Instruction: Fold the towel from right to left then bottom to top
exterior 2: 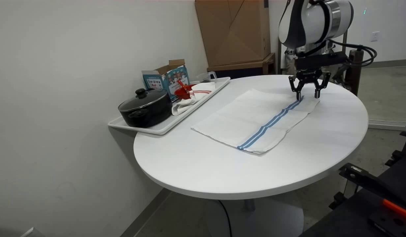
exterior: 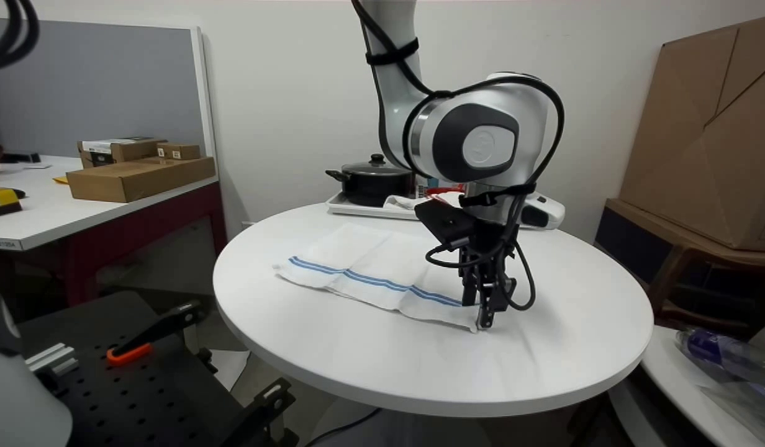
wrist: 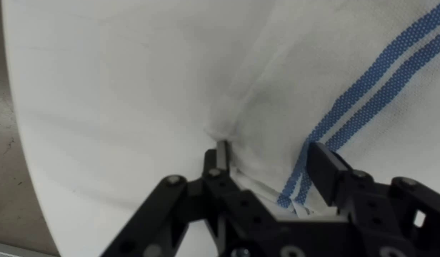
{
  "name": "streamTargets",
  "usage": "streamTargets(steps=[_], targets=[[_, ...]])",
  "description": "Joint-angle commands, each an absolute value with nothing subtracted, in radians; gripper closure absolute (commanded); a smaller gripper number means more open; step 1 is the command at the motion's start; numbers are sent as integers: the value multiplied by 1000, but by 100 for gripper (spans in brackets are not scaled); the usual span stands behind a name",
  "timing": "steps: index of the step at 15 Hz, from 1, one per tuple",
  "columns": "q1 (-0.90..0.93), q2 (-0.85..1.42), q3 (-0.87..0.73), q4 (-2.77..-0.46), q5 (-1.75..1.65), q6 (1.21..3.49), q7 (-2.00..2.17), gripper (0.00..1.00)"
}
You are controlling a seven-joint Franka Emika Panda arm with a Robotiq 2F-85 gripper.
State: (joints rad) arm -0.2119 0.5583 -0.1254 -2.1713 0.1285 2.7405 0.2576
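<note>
The towel [exterior: 364,261] lies flat as a rectangle on the white round table [exterior: 370,366], with two blue stripes running beside one long edge. It also shows in an exterior view [exterior 2: 246,113] and in the wrist view [wrist: 270,107]. My gripper [exterior 2: 308,96] points down at one end of the towel, at the striped corner. It is open, with its fingertips at cloth level. In the wrist view the gripper [wrist: 268,151] has one finger at the towel's edge and the other on the blue stripes, with slightly wrinkled cloth between them.
A white tray [exterior 2: 166,126] at the table's wall side holds a black lidded pot [exterior 2: 145,108], a red-striped cloth [exterior 2: 203,90], a red item [exterior 2: 184,92] and an open blue box [exterior 2: 170,79]. A large cardboard box [exterior: 711,136] stands beyond the table.
</note>
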Motion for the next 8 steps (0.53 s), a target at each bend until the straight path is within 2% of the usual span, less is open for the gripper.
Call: streamTargets(steps=[1,3,6,7,8], targets=[[-212,561,-127,-2159,165,2740,232,71],[-214,561,-127,-2157,167,2740,231,86],[-221,560,-118,-2155,177,2736,226,93],[-231,559,-106,-2155,193,2731,222,94],[-240,558,-95,-2154,213,2727,219,90]])
